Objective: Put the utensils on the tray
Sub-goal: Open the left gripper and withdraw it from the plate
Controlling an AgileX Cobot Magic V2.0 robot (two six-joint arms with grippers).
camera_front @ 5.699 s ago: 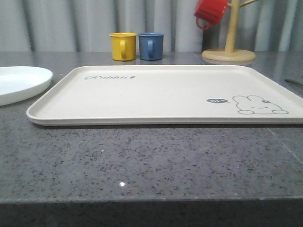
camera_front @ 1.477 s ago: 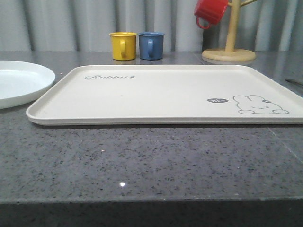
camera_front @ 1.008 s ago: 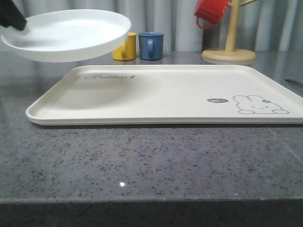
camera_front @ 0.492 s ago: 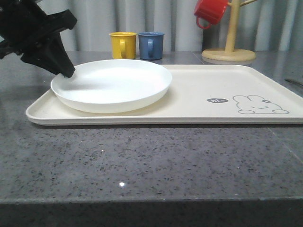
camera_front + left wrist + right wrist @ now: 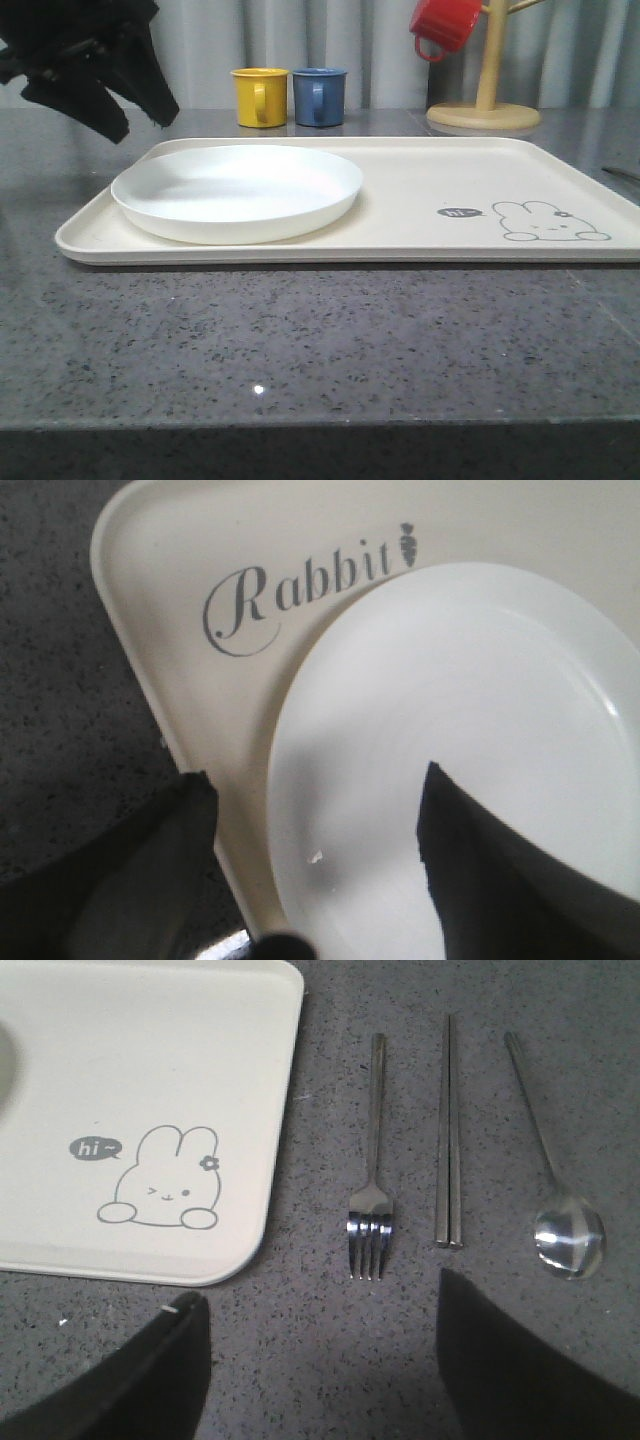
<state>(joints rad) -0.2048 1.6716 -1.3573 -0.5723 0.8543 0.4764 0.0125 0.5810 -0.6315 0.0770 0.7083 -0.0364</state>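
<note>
You have open surface on the tray (image 5: 420,180) from the plate (image 5: 237,190) across to the rabbit drawing (image 5: 548,222); the plate fills the tray's left end. Beyond the tray's far rim, the yellow mug (image 5: 259,97), blue mug (image 5: 319,96) and wooden mug stand (image 5: 484,112) block a low approach. The left gripper (image 5: 125,105) hangs just above the plate's left edge. Off the tray's rabbit end, the fork (image 5: 373,1160), chopsticks (image 5: 448,1140) and spoon (image 5: 555,1180) lie side by side with bare counter between them.
</note>
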